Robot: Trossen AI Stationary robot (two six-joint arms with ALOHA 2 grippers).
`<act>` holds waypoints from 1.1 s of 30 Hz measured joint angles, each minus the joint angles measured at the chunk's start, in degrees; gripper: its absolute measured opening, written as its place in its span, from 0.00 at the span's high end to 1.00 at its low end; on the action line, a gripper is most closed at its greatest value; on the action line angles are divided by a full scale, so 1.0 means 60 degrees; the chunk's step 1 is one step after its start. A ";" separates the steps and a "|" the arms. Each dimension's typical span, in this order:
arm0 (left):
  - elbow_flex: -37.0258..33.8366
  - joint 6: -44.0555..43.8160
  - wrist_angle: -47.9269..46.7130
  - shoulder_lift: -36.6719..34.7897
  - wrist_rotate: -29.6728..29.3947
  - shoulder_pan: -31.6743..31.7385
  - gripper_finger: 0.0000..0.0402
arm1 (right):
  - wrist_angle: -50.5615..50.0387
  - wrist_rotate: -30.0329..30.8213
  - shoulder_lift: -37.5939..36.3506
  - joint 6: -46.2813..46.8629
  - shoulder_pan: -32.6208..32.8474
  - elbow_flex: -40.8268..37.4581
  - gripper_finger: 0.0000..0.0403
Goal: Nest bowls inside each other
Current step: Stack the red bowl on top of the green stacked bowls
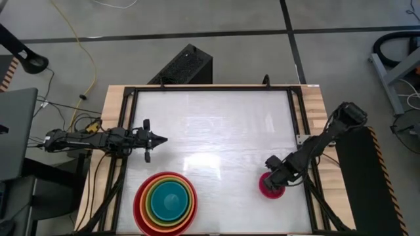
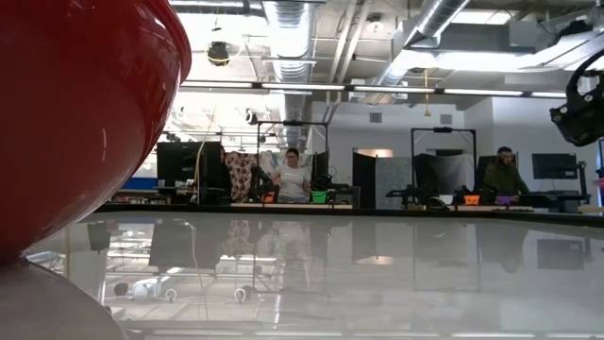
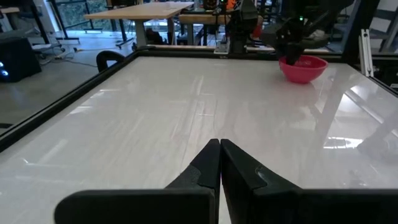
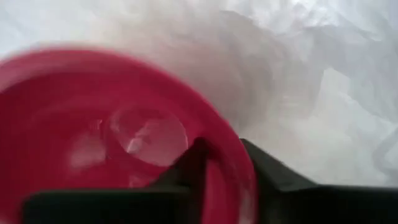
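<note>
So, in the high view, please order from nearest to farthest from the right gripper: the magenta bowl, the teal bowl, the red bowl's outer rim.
1. Magenta bowl, under the right gripper, whose fingers straddle its rim.
2. Teal bowl, innermost of the stack, front left.
3. Red bowl, measured at its outer left rim, farthest.

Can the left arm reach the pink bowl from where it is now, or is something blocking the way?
Probably not easily. Nothing stands between the left gripper and the pink bowl, but the bowl sits at the table's far right side, and the right gripper already has its fingers over the rim.
</note>
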 joint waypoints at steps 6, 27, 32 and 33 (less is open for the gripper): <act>-0.0001 0.0003 -0.0003 0.0000 0.0001 0.0000 1.00 | -0.0067 0.0117 -0.0156 -0.0283 -0.0379 0.0443 0.95; 0.0001 0.0001 0.0000 0.0001 0.0001 0.0000 1.00 | 0.2223 0.1270 0.4027 -0.7617 -0.2969 0.8198 0.96; 0.0002 0.0000 0.0000 0.0003 0.0001 0.0000 1.00 | 0.1883 0.0729 0.6555 -0.9274 -0.3075 1.1540 0.96; 0.0002 0.0004 0.0000 0.0000 0.0001 0.0000 1.00 | 0.1819 0.0704 0.7025 -0.9511 -0.3090 1.2217 0.96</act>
